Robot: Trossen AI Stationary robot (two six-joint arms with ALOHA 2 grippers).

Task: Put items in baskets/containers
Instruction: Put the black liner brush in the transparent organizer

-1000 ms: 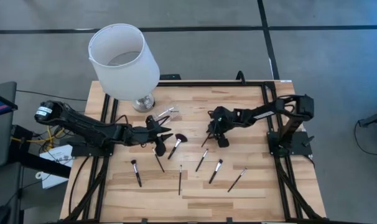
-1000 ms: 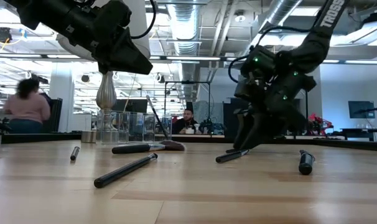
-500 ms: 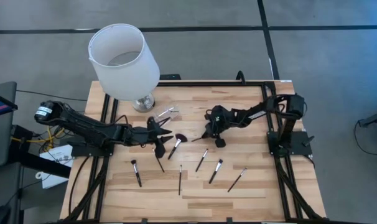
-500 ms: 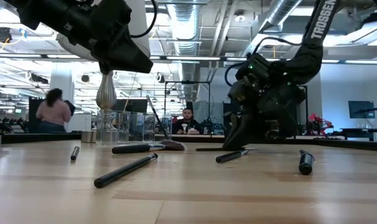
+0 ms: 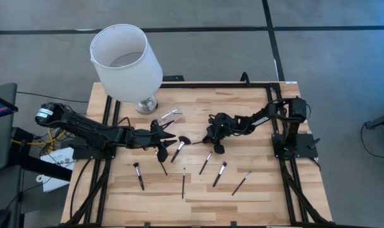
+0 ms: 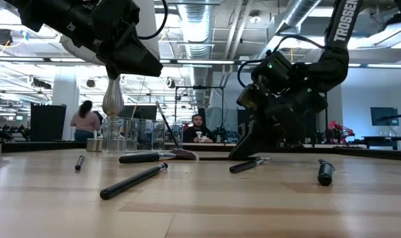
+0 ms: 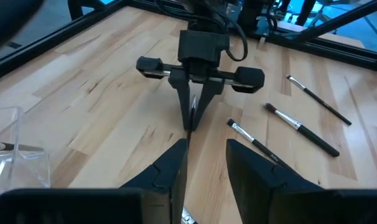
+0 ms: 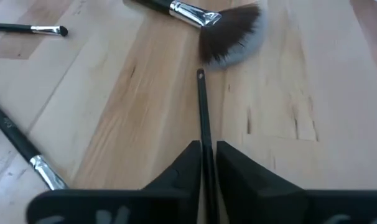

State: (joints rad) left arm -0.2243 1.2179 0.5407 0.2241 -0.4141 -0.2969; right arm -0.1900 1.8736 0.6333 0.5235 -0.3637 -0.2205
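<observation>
At the middle of the wooden tabletop [image 5: 255,190], the right tool [image 5: 209,137] is slightly open around a thin black makeup brush [image 8: 203,118], the stick running straight out between its two dark fingers [image 8: 182,168] toward a fan brush [image 8: 229,37] lying just ahead on the wood. The left wrist view shows the same pose from the front, fingers converging on the slim handle just above the boards.

The left tool [image 5: 161,137] hangs near the clear cup [image 5: 170,116], its fingers [image 7: 170,168] parted with nothing between them. The cup stands beside the silver base of a white-shaded lamp [image 5: 125,60], and at least one brush handle leans inside it.

Other brushes lie scattered along the near half of the tabletop: one with a silver ferrule [image 5: 220,173], another thin one [image 5: 183,182], and a short one [image 5: 139,175] toward the left. In the room behind, a person [image 6: 87,121] stands and another [image 6: 199,129] sits.
</observation>
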